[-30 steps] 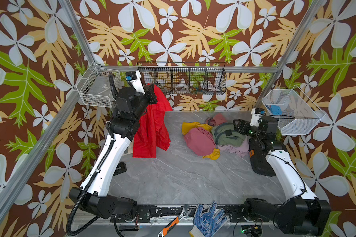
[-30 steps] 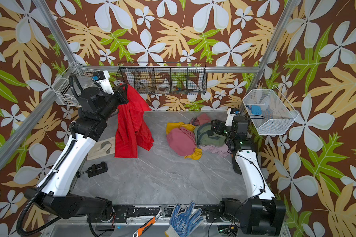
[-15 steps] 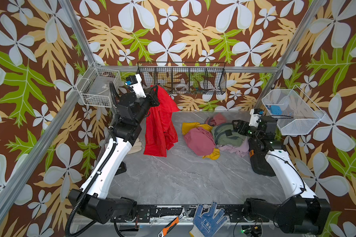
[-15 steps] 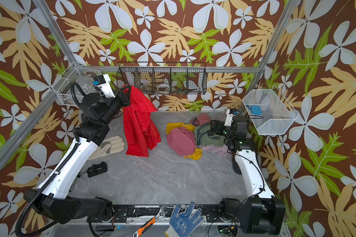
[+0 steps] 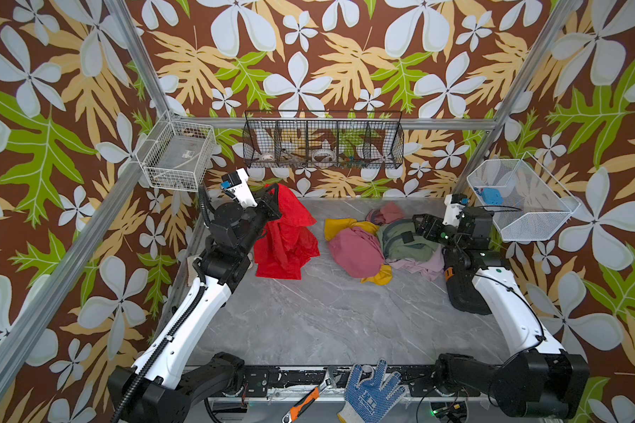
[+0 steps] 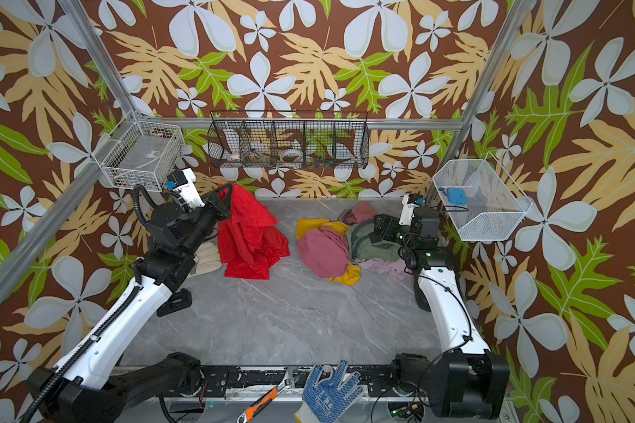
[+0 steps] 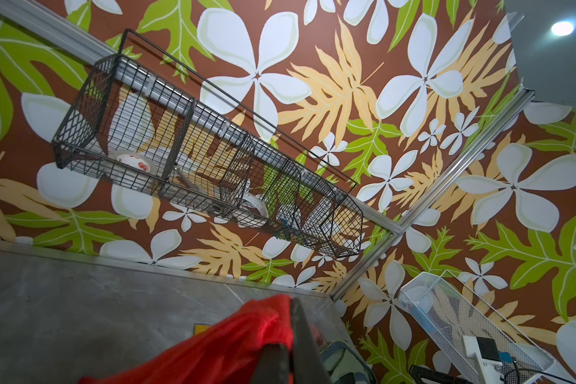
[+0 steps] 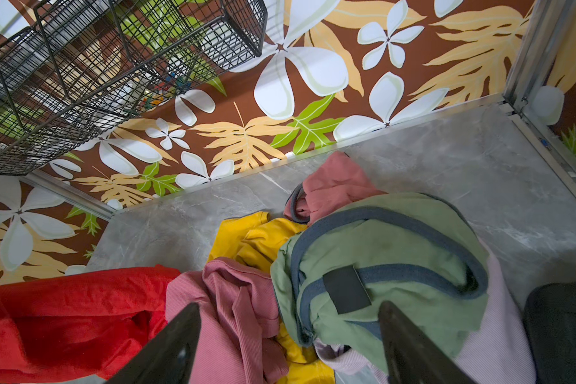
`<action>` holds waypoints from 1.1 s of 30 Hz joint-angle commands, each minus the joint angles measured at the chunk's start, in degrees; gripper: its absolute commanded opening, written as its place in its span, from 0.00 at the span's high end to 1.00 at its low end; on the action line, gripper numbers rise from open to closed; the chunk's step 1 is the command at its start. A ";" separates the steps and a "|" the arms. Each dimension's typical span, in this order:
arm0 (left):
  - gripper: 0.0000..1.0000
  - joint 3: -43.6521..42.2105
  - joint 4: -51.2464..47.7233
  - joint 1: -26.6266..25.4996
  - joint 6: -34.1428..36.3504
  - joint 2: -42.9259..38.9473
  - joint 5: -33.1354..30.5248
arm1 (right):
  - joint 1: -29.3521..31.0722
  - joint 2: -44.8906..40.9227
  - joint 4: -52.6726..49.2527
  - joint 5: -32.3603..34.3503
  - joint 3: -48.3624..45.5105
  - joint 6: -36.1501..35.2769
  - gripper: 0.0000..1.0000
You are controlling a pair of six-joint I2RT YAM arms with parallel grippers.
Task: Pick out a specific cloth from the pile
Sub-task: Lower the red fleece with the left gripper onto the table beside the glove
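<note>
Left hand [image 5: 271, 191] pressed together, pinching the red cloth [image 5: 286, 238] by its upper edge. The cloth hangs left of the pile [image 5: 360, 245], apart from it, its lower folds reaching the counter [image 5: 308, 322]. Right hand [image 5: 420, 225] spread wide, holding nothing, over the pile's olive green cloth [image 8: 379, 252].

The red cloth [image 5: 286, 234] swallows the tips of my left claw [image 5: 271, 189]; I can make out a white roll in the black basket [image 5: 384, 146].
</note>
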 commanded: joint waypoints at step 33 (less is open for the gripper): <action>1.00 2.19 -5.91 -0.74 -3.35 19.09 0.91 | 0.98 0.21 -1.05 -0.06 -0.90 0.35 0.19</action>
